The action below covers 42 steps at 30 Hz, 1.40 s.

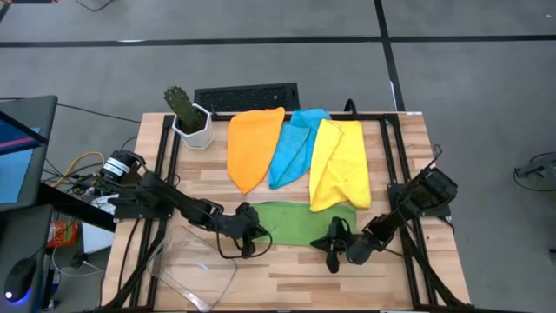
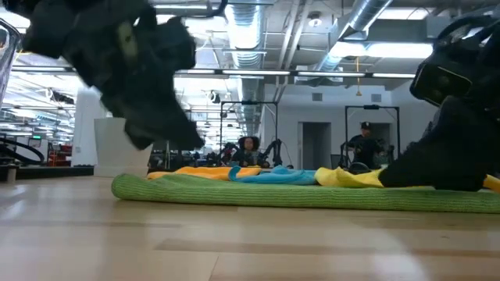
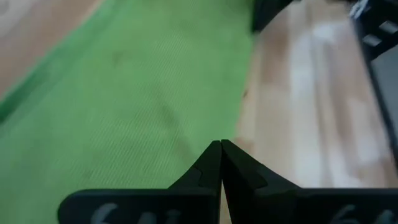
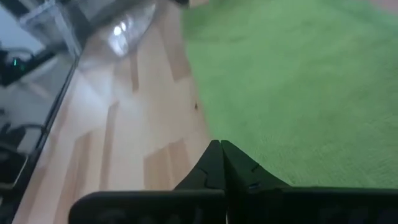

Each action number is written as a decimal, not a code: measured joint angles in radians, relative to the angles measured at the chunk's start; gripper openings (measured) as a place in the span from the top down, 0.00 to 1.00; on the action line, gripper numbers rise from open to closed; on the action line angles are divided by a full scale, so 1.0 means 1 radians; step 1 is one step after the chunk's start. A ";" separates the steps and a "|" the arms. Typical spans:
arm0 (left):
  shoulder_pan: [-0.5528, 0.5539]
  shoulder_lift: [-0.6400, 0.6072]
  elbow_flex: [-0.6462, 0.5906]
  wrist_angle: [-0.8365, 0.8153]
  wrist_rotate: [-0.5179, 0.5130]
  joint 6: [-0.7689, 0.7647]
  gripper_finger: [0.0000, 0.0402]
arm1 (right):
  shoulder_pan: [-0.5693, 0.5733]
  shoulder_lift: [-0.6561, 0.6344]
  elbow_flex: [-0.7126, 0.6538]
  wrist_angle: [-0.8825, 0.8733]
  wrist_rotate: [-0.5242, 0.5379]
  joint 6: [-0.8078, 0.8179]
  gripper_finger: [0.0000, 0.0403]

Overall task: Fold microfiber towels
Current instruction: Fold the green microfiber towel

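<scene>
A green microfiber towel (image 1: 300, 219) lies flat as a long strip near the table's front. Behind it, an orange towel (image 1: 254, 148), a light blue towel (image 1: 294, 143) and a yellow towel (image 1: 339, 165) lie spread side by side. My left gripper (image 1: 259, 233) is shut and hangs just above the green towel's left end (image 3: 124, 106), clear of it in the low view (image 2: 144, 133). My right gripper (image 1: 326, 243) is shut and low at the towel's right end (image 4: 298, 93). My right gripper comes down on the green towel close to its near edge (image 4: 249, 155), at the right end, slanting down from the table's right. In the low view the gripper (image 2: 426, 178) sits on the flat cloth. Whether any cloth is caught between the shut fingers, I cannot tell.
A cactus in a white pot (image 1: 189, 117) and a black keyboard (image 1: 248, 96) stand at the table's far edge. A clear plastic piece (image 1: 195, 269) lies at the near left. Bare wood (image 1: 295, 274) stretches between the green towel and the front edge.
</scene>
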 joint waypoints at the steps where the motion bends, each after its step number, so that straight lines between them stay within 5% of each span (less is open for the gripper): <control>1: 0.000 -0.006 0.011 0.000 -0.004 0.018 1.00 | -0.005 -0.002 0.007 -0.031 -0.019 -0.001 0.98; 15: -0.001 0.137 0.125 0.039 0.006 0.150 1.00 | -0.029 -0.036 0.114 -0.269 -0.085 -0.026 0.96; 21: -0.001 0.179 0.124 0.031 0.010 0.151 1.00 | 0.005 -0.187 0.112 -0.398 0.031 -0.023 0.95; 33: -0.001 0.240 0.123 0.049 0.023 0.152 1.00 | 0.254 -0.197 0.112 -0.799 0.204 0.481 0.95; 42: 0.001 0.243 0.123 0.020 0.043 0.160 1.00 | 0.321 -0.083 0.118 -0.791 0.253 0.676 0.95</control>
